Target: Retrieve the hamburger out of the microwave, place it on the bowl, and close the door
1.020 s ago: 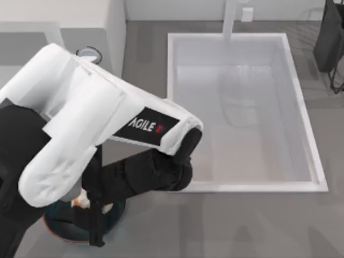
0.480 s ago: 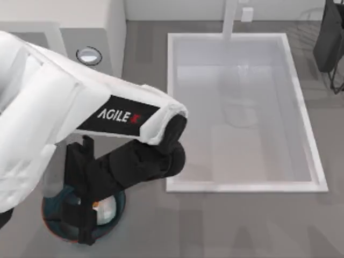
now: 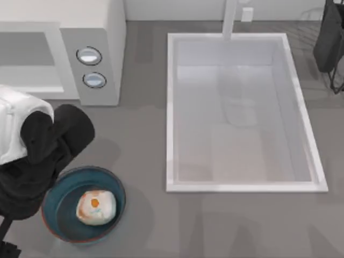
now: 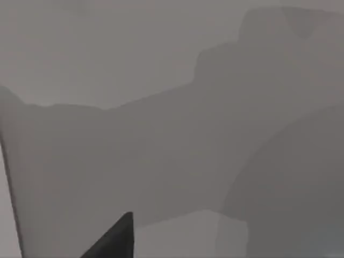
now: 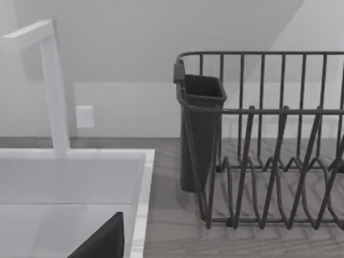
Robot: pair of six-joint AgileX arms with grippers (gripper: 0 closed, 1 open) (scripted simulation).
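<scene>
At the seven o'clock corner of the tabletop (image 3: 226,226), the hamburger (image 3: 96,207) now sits free inside the bowl (image 3: 56,200), where half a second ago the left arm (image 3: 37,156) still covered it. That arm has pulled back toward nine o'clock; whether its claw is apart or together cannot be told. The placing step looks done. Farther off, at eleven o'clock, the microwave (image 3: 97,48) shows its cavity open, so closing the door appears to remain. The sink (image 3: 301,107) lies toward one o'clock, and the right arm is parked near the dish rack (image 5: 269,150); its claw's state cannot be told either.
</scene>
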